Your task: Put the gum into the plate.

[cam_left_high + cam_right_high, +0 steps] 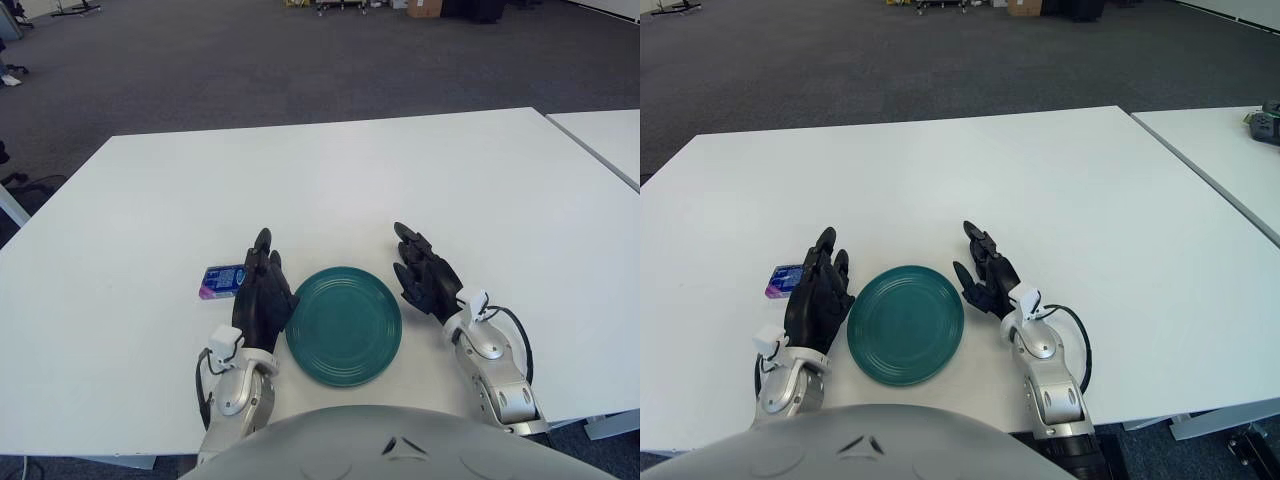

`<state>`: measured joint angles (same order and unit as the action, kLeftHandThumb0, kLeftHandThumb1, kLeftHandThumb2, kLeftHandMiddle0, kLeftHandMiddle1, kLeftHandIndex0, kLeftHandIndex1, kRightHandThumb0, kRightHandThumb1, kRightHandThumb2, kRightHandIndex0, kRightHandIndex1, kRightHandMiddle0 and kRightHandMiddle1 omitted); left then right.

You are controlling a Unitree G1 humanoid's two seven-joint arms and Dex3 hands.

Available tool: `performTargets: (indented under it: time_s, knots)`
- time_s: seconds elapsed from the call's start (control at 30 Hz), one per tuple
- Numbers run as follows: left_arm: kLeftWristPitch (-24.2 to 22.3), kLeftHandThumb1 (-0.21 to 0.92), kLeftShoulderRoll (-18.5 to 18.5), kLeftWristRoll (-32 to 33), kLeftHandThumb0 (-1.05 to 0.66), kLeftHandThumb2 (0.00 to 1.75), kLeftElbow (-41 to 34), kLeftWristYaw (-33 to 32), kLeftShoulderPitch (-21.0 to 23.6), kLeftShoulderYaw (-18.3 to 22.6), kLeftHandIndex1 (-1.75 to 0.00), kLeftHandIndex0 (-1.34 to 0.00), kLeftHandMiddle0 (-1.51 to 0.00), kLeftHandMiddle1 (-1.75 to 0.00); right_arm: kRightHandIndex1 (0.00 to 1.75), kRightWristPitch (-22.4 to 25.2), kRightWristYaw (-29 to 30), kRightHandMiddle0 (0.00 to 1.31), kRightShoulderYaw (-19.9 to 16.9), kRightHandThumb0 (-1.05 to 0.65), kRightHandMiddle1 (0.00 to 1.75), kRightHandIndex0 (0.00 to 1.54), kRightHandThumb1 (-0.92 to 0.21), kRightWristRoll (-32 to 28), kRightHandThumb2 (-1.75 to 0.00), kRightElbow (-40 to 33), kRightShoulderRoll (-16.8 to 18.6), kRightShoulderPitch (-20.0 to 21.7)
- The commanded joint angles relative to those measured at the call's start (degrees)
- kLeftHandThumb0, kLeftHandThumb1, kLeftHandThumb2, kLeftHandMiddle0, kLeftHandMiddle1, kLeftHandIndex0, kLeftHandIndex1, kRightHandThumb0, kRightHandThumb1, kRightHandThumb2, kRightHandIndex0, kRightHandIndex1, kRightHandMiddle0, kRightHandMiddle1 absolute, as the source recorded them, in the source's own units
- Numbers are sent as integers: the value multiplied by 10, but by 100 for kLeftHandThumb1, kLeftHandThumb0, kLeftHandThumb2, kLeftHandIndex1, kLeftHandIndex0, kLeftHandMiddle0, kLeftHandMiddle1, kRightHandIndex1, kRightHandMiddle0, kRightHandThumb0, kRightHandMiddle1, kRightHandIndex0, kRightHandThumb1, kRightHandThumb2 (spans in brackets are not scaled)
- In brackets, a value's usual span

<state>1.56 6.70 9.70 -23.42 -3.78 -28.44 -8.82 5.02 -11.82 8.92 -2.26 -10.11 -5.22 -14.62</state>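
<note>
A small blue and purple gum pack (221,281) lies flat on the white table, just left of my left hand (263,290). The left hand is black, its fingers stretched forward and relaxed, holding nothing, between the gum and the plate. A round teal plate (344,325) sits near the table's front edge, with nothing on it. My right hand (424,271) rests just right of the plate, fingers spread and holding nothing. The gum also shows in the right eye view (785,280).
The white table (330,180) stretches far ahead and to both sides. A second white table (1230,160) stands apart on the right. Grey carpet lies beyond.
</note>
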Motion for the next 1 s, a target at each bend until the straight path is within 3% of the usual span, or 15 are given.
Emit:
performTargets:
  time_s: [0.0, 0.13, 0.23, 0.53, 0.7, 0.8, 0.97]
  knots:
    - [-17, 92, -4, 7, -96, 82, -33, -9, 29, 28, -83, -9, -41, -7, 1, 17, 8, 0, 0, -89, 16, 5, -92, 1, -68, 32, 7, -1]
    - [-49, 92, -8, -12, -93, 71, -73, -27, 53, 46, -94, -16, -50, -10, 2, 11, 15, 0, -3, -86, 22, 9, -92, 2, -74, 46, 12, 4]
    - [-56, 92, -21, -75, -91, 67, -81, -43, 58, 38, -96, -17, -51, -9, 2, 8, 18, 0, -4, -83, 25, 11, -92, 2, -77, 53, 14, 7]
    - [-127, 92, -84, -210, -93, 61, -125, -25, 79, 27, -92, -8, -44, -5, 2, 3, 25, 0, -7, -78, 35, 15, -92, 1, -81, 64, 22, 11]
    - [-124, 92, -200, -323, -97, 56, -151, 33, 83, 59, -91, -7, -42, -4, 2, 4, 31, 0, -8, -77, 37, 15, -92, 1, -81, 63, 25, 11]
    - [-112, 92, -245, -359, -99, 55, -150, 56, 84, 78, -93, -7, -42, -3, 1, 4, 32, 0, -9, -77, 37, 15, -92, 2, -81, 64, 24, 11]
    - [-53, 92, -346, -410, -101, 54, -72, 83, 125, 103, -98, -7, -40, -2, 1, 3, 30, 0, -10, -76, 36, 14, -92, 3, -81, 68, 21, 14]
